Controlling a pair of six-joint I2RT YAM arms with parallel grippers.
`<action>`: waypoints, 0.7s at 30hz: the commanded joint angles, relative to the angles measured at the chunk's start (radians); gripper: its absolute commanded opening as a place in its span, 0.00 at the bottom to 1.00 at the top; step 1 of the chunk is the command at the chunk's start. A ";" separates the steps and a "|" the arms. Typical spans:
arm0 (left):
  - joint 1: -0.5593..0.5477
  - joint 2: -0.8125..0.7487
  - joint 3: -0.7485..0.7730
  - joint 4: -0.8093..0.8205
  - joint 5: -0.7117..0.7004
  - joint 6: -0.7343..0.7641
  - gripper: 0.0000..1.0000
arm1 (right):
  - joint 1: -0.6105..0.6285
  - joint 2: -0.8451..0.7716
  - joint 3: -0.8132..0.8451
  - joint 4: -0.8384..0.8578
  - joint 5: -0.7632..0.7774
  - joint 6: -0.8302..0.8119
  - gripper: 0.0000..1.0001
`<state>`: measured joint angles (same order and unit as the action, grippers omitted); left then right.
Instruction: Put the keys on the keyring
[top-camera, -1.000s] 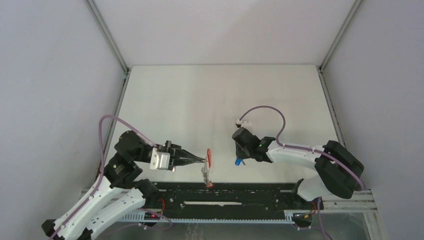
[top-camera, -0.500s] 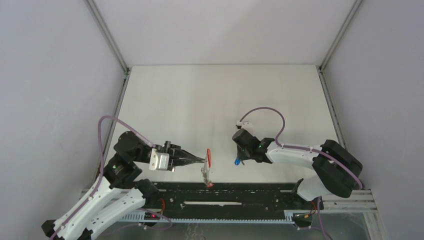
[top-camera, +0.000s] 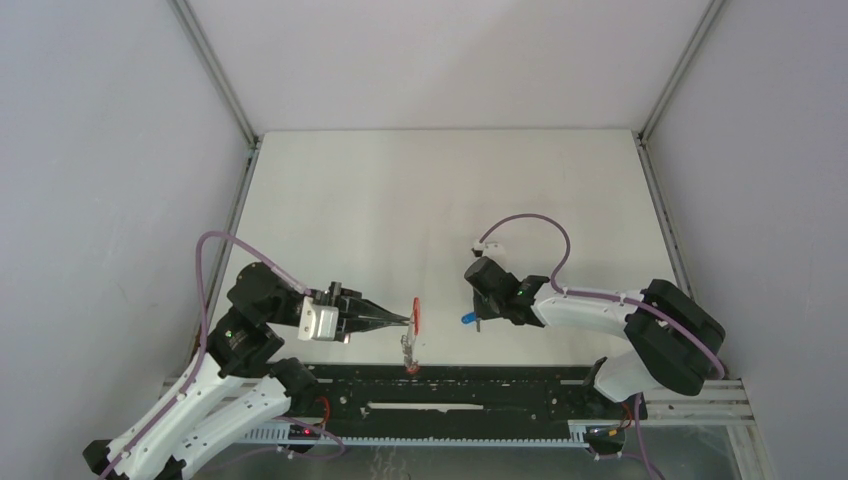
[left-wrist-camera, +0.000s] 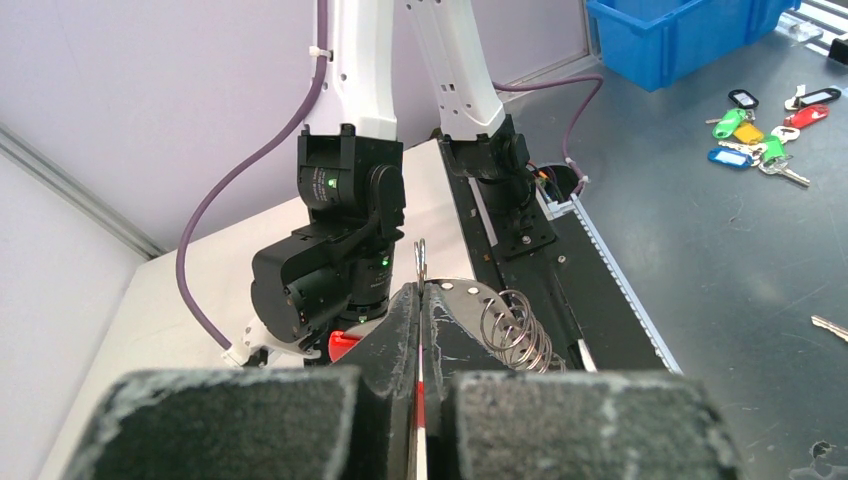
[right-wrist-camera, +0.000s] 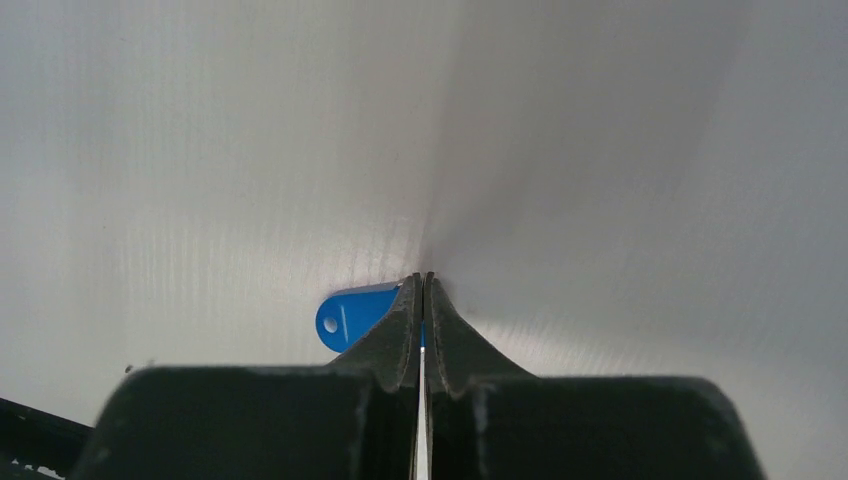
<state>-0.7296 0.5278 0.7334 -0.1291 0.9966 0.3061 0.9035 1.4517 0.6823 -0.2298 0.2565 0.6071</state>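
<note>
Top external: left gripper (top-camera: 407, 321) clamped tight on the red band of the keyring (top-camera: 416, 313), just beyond the black rail (top-camera: 500, 385) at the near edge of the white table (top-camera: 400, 200). Silver rings (top-camera: 408, 345) dangling from the band toward the rail, with the red-tagged key (top-camera: 410, 368) lowest, its tag right at the rail's far edge. Right gripper (top-camera: 477, 320) also just beyond the rail, further along it to the right, down near the table, pinched closed on the blue-tagged key (top-camera: 467, 319). Tag aimed along the rail toward the keyring, with a clear gap between the two.

Left wrist: fingers (left-wrist-camera: 390, 330) pressed together with the band's thin red edge in the slit. One silver ring upright above the tips, a coil of rings bulging out to the right.

Right wrist: fingers (right-wrist-camera: 390, 330) closed on the blue tag, with its rounded, holed end poking out left of the tips, close over the table. Metal blade of that key visible beside the tag in the top external view.
</note>
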 joint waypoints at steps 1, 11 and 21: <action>0.004 -0.008 0.036 0.020 -0.016 -0.001 0.00 | -0.002 0.002 -0.006 0.000 0.021 0.002 0.00; 0.004 0.013 0.020 0.029 -0.003 -0.052 0.00 | 0.223 -0.394 -0.132 0.199 0.020 -0.482 0.00; 0.007 0.028 0.001 0.183 0.017 -0.194 0.00 | 0.255 -0.773 -0.045 0.067 -0.370 -0.928 0.00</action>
<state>-0.7296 0.5503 0.7322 -0.0589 0.9989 0.1928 1.1549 0.7410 0.5571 -0.1085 0.0780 -0.0460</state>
